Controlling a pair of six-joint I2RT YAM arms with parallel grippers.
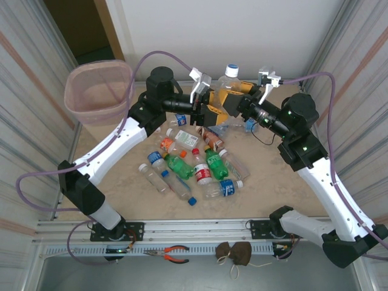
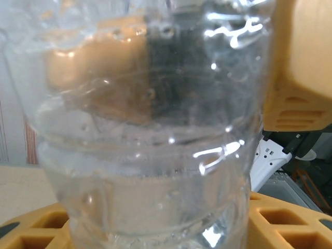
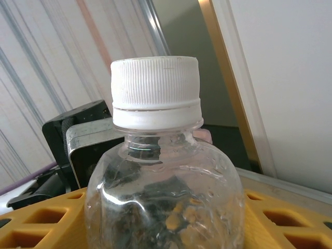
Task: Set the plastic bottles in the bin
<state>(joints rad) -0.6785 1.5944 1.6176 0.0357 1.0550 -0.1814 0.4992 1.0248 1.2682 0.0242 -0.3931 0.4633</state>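
Across your sandy counter (image 1: 121, 182), the tall pale-pink mesh-sided plastic bin (image 1: 91, 110) stands at ten o'clock. Small coloured plastic bottles (image 1: 194, 167) lie heaped at centre. At twelve o'clock, your right gripper (image 1: 234, 97) is releasing an upright clear white-capped bottle (image 1: 229, 77). The left gripper (image 1: 213, 104) brackets it, but you cannot tell whether it grips.

Clear bottle (image 2: 150, 155) sits right up against the lens, upright, with ribbed walls and heavy glare. Left gripper (image 2: 161, 231): its yellow fingers (image 2: 290, 223) show low on either side of the bottle, edges at its walls; can't tell if they're actually pressing. Up and right of the bottle is a yellow block (image 2: 303, 62) with slots along its lower edge. Seen through the bottle is a blurred orange-and-black shape (image 2: 129, 67). Right of the bottle is a white part (image 2: 270, 161). Left of it are the tan table (image 2: 21, 187) and a pale wall (image 2: 10, 114).
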